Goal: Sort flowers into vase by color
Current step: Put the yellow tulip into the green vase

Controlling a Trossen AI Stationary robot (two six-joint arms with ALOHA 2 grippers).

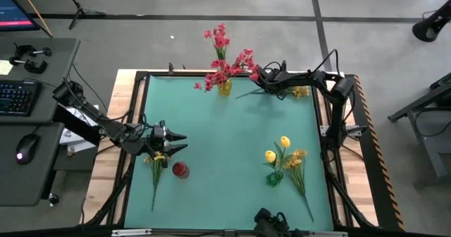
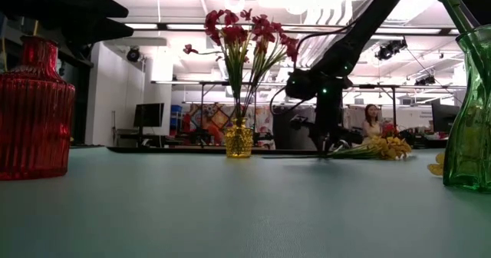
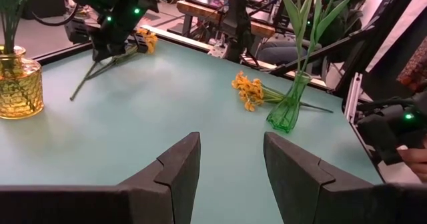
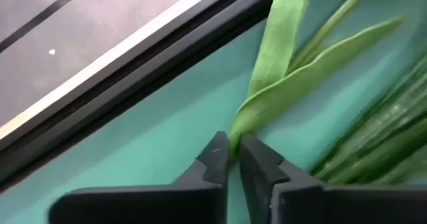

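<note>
Teal matting covers your counter [image 1: 225, 145], framed in black rails on a grey workshop floor, with a desk, keyboard and mouse off to the left. At the far edge, your yellow vase [image 1: 224, 89] stands upright with the red-pink flowers [image 1: 227, 62] rising from it.

Your right gripper [image 1: 256, 73] sits low at the far side of the counter, just right of that vase. Its wrist view shows the fingers [image 4: 215, 159] pinched almost together on the end of a green stem [image 4: 235, 129], where long leaves fan away from it. The spray of orange-yellow flowers [image 1: 300, 92] lies flat on the mat just beyond the arm, near the far right corner.

Your left gripper [image 1: 177, 142] hovers at the near left of the counter, fingers [image 3: 175, 165] spread apart and holding nothing. Beneath that arm, another orange-yellow spray [image 1: 158, 168] lies on the mat, stem pointing toward the near edge. A red vase [image 1: 180, 170] stands just beside it.

On the near right, your green vase [image 1: 275, 177] holds the yellow tulip-like buds [image 1: 277, 149] upright. A third orange-yellow spray [image 1: 296, 168] lies flat beside it, touching or nearly touching its base.
</note>
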